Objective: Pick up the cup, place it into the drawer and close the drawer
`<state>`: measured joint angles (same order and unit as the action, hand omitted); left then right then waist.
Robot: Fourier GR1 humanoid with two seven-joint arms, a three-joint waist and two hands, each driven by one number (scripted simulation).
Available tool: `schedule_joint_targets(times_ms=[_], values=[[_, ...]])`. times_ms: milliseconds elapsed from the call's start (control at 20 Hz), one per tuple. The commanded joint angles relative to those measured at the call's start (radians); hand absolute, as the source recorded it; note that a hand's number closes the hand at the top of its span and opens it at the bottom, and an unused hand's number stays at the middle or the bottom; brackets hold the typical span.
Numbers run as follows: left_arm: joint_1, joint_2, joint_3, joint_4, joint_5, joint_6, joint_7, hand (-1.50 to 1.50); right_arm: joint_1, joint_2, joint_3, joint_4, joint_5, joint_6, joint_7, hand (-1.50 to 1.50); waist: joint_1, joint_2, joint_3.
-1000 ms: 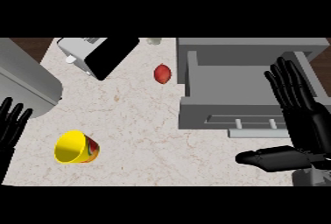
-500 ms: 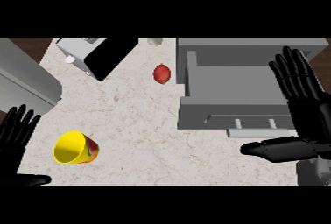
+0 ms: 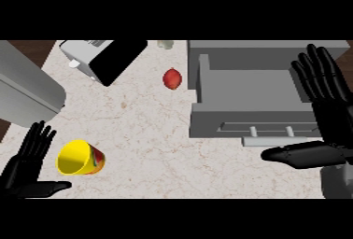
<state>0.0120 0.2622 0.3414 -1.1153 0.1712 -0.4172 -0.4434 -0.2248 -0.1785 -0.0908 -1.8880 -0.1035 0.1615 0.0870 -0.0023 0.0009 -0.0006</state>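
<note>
We see the yellow cup point(image 3: 80, 158) standing on the speckled counter point(image 3: 158, 140) beside the wide-open left robot hand point(image 3: 27, 163); the right robot hand point(image 3: 329, 116), likewise spread, overlaps the open grey drawer point(image 3: 251, 100).

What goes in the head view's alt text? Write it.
A yellow cup stands upright on the speckled stone counter beside the open left hand. The open right hand hangs over the grey open drawer; a small red fruit lies nearby.
</note>
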Motion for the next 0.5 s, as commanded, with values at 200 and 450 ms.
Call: schedule_joint_targets(times_ms=[200, 450], values=[[-0.117, 0.063, 0.015, 0.414, -0.116, -0.003, -0.289, -1.50, -0.063, -0.027, -0.047, 0.009, -0.033, 0.002, 0.078, -1.50, -0.001, 0.000, 0.000], [-0.186, 0.050, -0.027, 0.590, -0.179, 0.030, -0.423, -1.50, -0.059, 0.017, -0.004, 0.029, 0.020, -0.028, 0.030, -1.50, 0.000, 0.000, 0.000]])
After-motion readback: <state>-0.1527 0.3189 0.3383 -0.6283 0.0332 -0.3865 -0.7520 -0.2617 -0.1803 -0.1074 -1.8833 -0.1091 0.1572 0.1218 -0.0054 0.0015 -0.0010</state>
